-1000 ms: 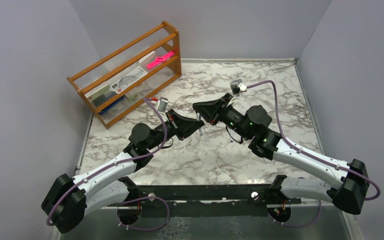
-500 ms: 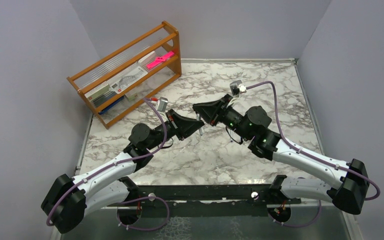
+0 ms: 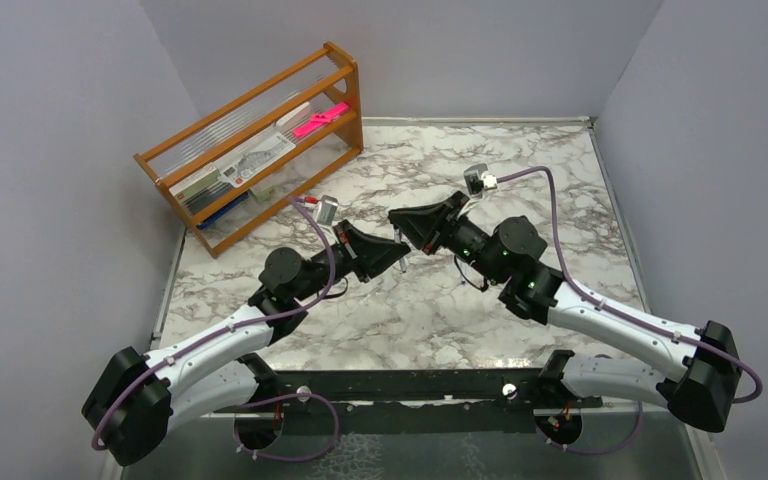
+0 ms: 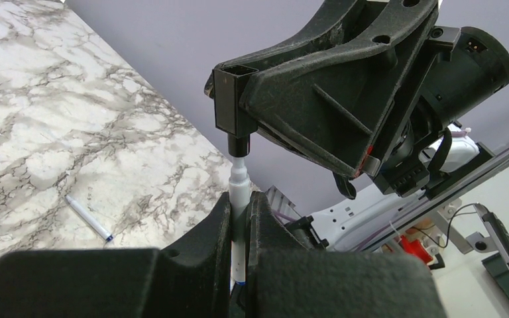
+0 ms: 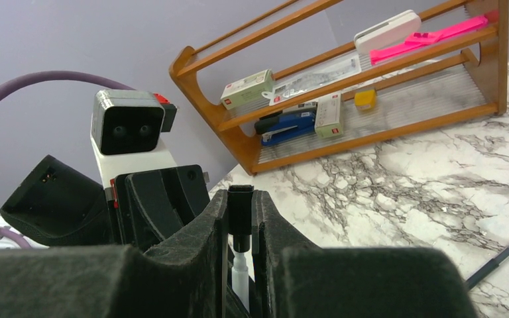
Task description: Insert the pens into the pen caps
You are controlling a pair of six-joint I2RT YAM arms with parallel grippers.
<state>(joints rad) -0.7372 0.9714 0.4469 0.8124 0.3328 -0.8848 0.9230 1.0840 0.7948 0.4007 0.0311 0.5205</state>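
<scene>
My left gripper (image 4: 240,199) is shut on a white pen (image 4: 239,189) that stands upright between its fingers. Directly above it, my right gripper (image 5: 240,199) is shut on a black pen cap (image 5: 240,212), mouth down. The pen's narrow tip sits in the mouth of the cap (image 4: 238,143), and the white barrel (image 5: 240,275) shows below it. In the top view the left gripper (image 3: 397,250) and the right gripper (image 3: 400,220) meet tip to tip above the middle of the table. Another white pen (image 4: 87,217) and a dark pen (image 5: 494,264) lie on the marble.
A wooden rack (image 3: 250,150) stands at the back left, holding boxes, a blue stapler (image 5: 288,127) and a flat pink object (image 3: 320,120). Grey walls close in the table on three sides. A black rail (image 3: 410,385) runs along the near edge.
The right arm has shifted slightly to the right, its wrist a little lower. The left arm has held still, and both grips are unchanged.
</scene>
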